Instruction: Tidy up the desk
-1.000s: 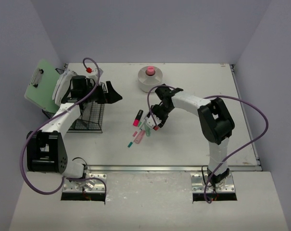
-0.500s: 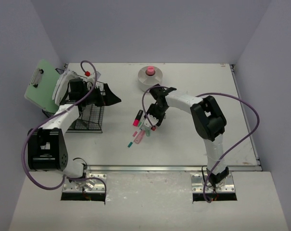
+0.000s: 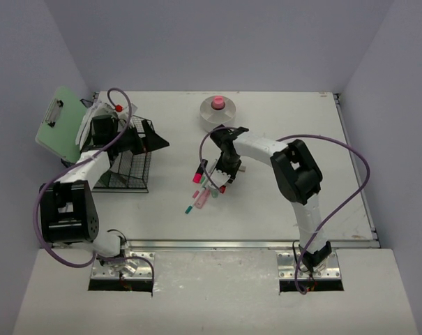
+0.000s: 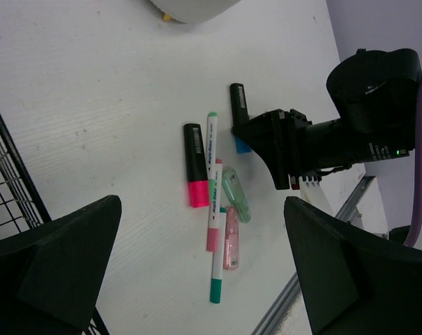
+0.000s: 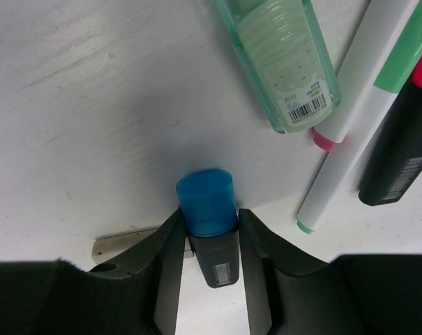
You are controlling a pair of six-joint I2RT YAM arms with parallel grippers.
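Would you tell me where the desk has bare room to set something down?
The desk is bare from the right arm to the right wall, and between the pens and the front rail. Crowded: around the pens and the wire basket at left.

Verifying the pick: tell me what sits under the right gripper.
A blue-capped highlighter lies on the desk between the fingers of the right gripper. Both its ends are in view.

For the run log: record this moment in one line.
right gripper: closing on blue highlighter, lying on desk | left gripper: open, at wire basket | pink highlighter: loose on desk
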